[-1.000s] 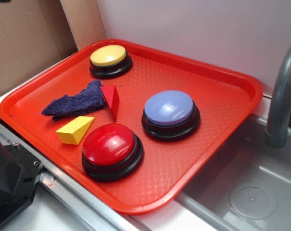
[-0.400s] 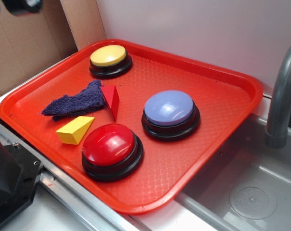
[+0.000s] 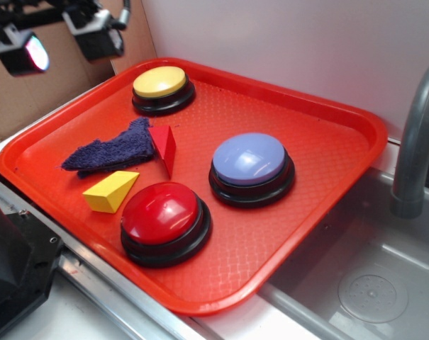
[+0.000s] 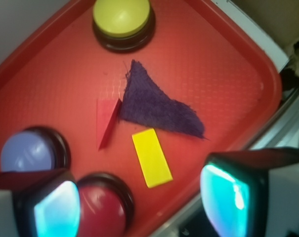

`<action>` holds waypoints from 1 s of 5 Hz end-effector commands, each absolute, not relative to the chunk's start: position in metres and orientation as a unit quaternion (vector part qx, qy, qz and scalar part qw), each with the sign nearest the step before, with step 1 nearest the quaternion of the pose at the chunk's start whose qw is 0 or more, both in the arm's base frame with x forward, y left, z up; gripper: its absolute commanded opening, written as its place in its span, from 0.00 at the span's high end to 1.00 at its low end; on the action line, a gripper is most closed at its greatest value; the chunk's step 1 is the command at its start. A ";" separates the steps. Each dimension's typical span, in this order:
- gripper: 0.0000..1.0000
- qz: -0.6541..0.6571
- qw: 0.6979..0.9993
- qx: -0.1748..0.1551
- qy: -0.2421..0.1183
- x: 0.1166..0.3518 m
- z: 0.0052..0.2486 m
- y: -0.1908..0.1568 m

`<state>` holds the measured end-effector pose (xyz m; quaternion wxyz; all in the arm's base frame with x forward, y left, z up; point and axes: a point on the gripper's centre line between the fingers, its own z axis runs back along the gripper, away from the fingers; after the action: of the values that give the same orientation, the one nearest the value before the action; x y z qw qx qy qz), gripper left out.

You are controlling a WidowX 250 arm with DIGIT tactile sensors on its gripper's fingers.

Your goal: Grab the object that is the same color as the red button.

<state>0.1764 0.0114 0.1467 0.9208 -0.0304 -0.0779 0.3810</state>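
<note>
Steel counter edging and a grey sink (image 3: 374, 276) frame the orange-red tray (image 3: 320, 205), where the red button (image 3: 162, 213) sits nearest with the yellow wedge (image 3: 110, 190) just beside it. Behind these, the red wedge block (image 3: 164, 147) touches the dark blue cloth (image 3: 112, 150), the lavender button (image 3: 249, 160) stands to one side, and the yellow button (image 3: 159, 83) is farthest back. High beyond the tray's far corner, the fingers (image 3: 62, 39) hang spread wide and empty, though their tips look blurred.
</note>
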 end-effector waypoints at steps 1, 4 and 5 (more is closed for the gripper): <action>0.00 0.447 0.885 -0.025 -0.126 0.218 0.080 0.017; 0.00 0.464 0.879 -0.021 -0.110 0.244 0.026 0.012; 1.00 0.466 0.878 -0.018 -0.110 0.244 0.026 0.013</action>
<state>0.2373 0.0077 0.0208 0.8822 -0.0091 -0.0941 0.4612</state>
